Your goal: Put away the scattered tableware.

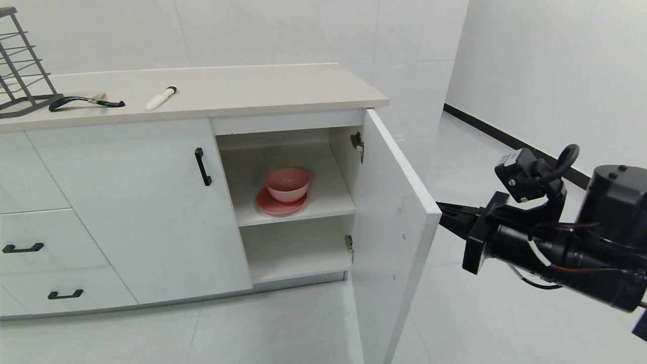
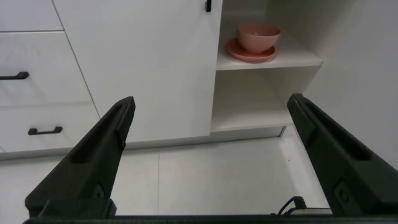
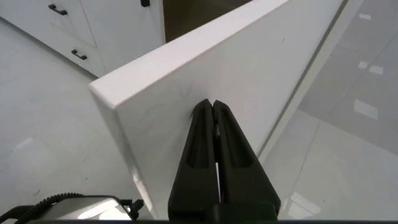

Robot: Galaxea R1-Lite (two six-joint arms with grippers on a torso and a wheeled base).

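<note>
A pink bowl [image 1: 287, 184] sits on a pink plate [image 1: 279, 205] on the upper shelf of the open cabinet; the pink bowl [image 2: 258, 36] and plate [image 2: 250, 55] also appear in the left wrist view. On the countertop [image 1: 242, 91] lie a black ladle [image 1: 83, 102] and a white-handled utensil [image 1: 160, 98]. My left gripper [image 2: 211, 102] is open, low in front of the cabinet, holding nothing. My right gripper [image 3: 212, 106] is shut, its tips against the outer face of the open door [image 3: 261, 56].
The cabinet door [image 1: 389, 227] stands swung out toward me, with my right arm behind its free edge. A dark wire rack [image 1: 20, 65] stands at the counter's left end. Drawers with black handles [image 1: 22, 247] are at the left. Bare floor lies before the cabinet.
</note>
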